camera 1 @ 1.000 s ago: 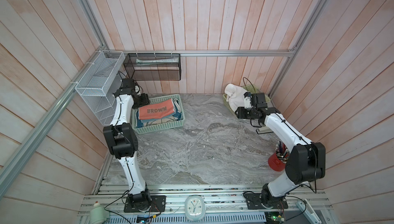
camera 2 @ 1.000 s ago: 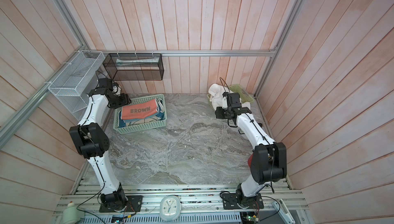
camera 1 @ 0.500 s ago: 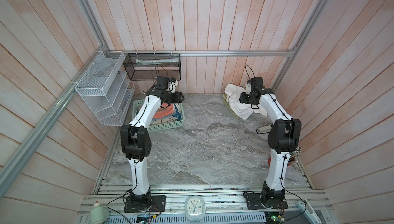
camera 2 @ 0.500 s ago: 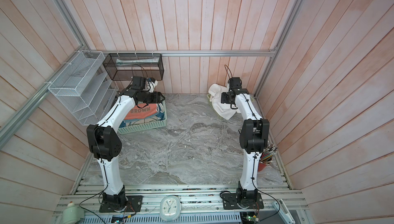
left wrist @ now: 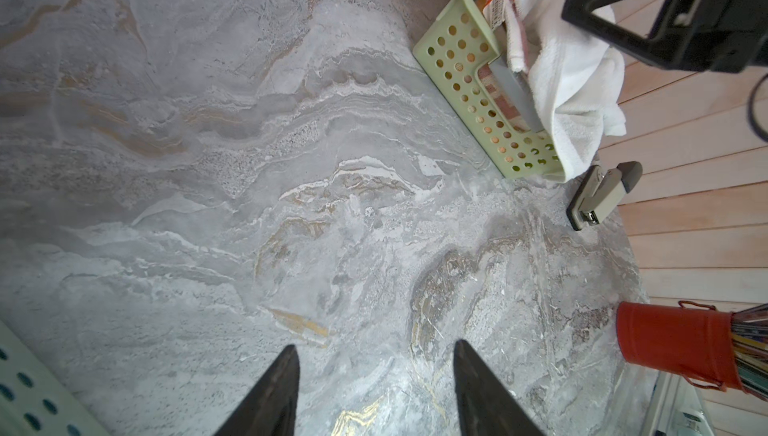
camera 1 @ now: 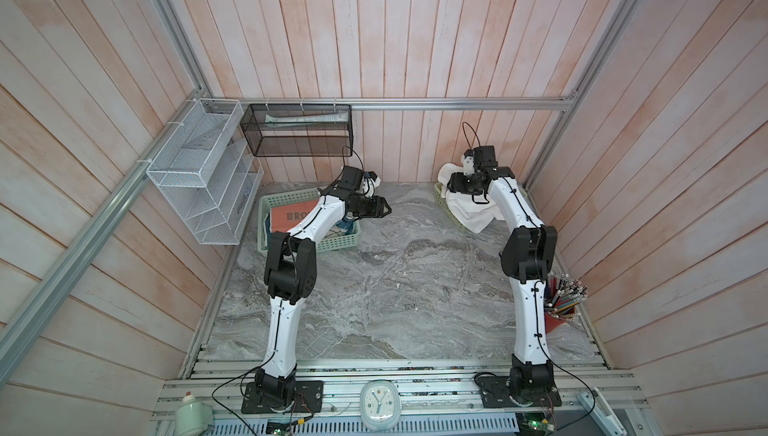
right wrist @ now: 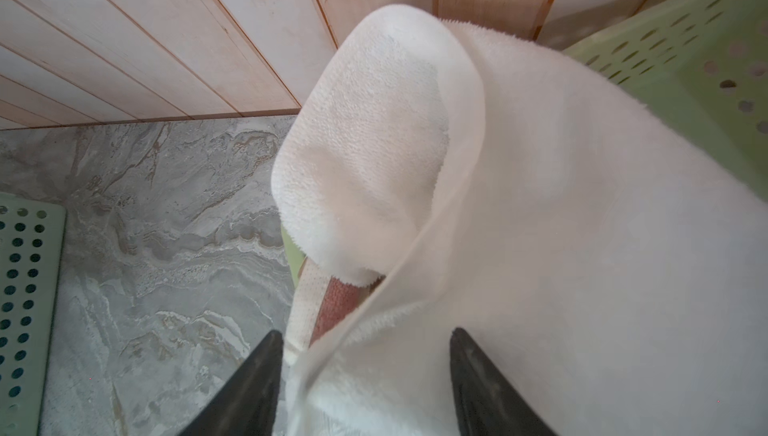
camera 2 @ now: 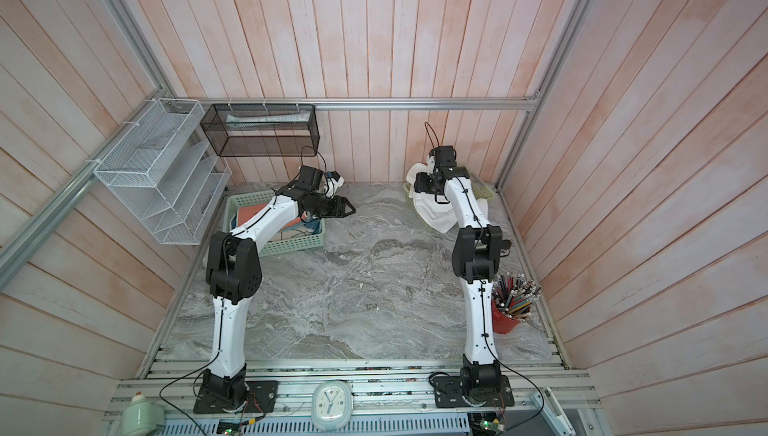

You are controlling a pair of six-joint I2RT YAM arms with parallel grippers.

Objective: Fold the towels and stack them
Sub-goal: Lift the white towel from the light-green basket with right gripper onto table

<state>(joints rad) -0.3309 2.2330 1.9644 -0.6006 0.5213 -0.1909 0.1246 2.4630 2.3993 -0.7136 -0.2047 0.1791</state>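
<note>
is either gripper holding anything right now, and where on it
The left gripper holds nothing, jaws open over the marble. The right gripper has its jaws spread around folds of the white towel; whether it grips them cannot be told.

White towel (camera 1: 469, 216) droops over the right basket's (left wrist: 461, 72) rim; coral towel (camera 1: 291, 216) lies flat in the left basket (camera 1: 328, 243).

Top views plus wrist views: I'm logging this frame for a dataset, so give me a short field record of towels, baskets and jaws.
white towel: unfolded, draped over the rim of the right basket
coral towel: lying in the left basket
left gripper: jaws apart, empty, above the table
right gripper: jaws apart, over the white towel
</note>
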